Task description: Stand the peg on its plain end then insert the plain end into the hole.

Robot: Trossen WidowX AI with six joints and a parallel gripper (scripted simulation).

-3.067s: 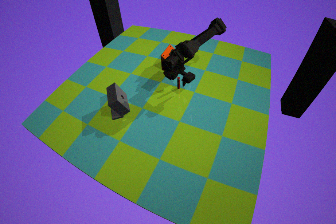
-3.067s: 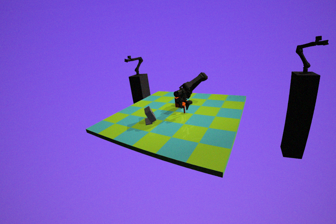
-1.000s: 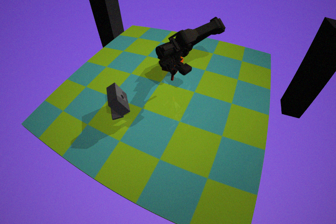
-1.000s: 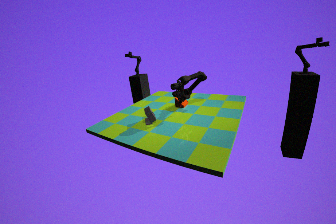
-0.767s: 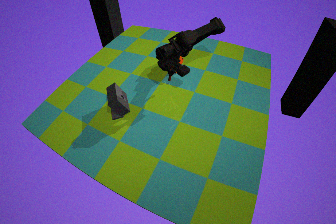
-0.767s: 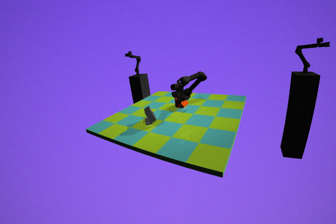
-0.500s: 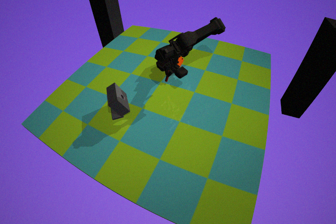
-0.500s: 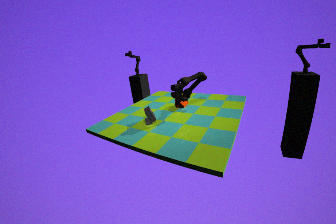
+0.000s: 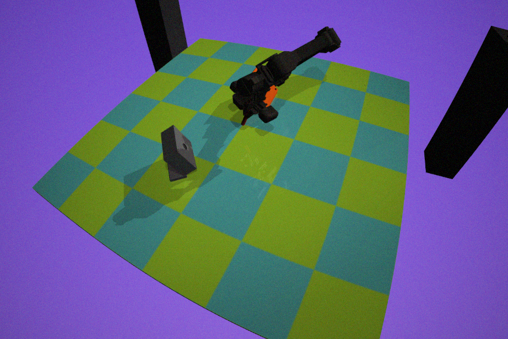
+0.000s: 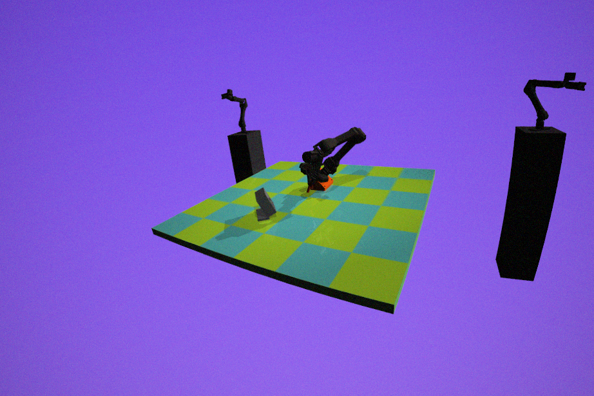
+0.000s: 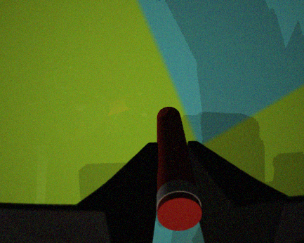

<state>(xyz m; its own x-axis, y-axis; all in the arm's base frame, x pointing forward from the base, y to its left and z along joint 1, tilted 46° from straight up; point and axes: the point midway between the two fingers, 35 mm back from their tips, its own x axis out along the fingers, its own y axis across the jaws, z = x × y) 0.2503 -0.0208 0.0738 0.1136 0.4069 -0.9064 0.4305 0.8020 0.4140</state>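
Note:
My gripper (image 9: 246, 114) (image 11: 172, 151) is shut on the dark red peg (image 9: 243, 122) (image 10: 308, 189) (image 11: 170, 140). In the wrist view the peg points away between the fingers. Its white band (image 11: 167, 189), in shadow, and bright red end cap (image 11: 180, 214) are nearest the camera; the plain end is farthest. In the top view the plain end sticks out below the fingers, slightly tilted. Whether it touches the table cannot be told. The grey sloped panel (image 9: 176, 158) (image 10: 263, 202) stands in front, left of the gripper in the top and exterior views. Its hole (image 9: 184, 146) shows dark and empty.
The checkered table (image 9: 295, 224) (image 10: 335, 237) carries the arm's orange base (image 9: 270, 96) (image 10: 322, 184), close behind the gripper. Dark pillars (image 9: 468, 109) (image 10: 532, 199) with other arms stand beyond the table. Shadows of the arm and panel fall across the table.

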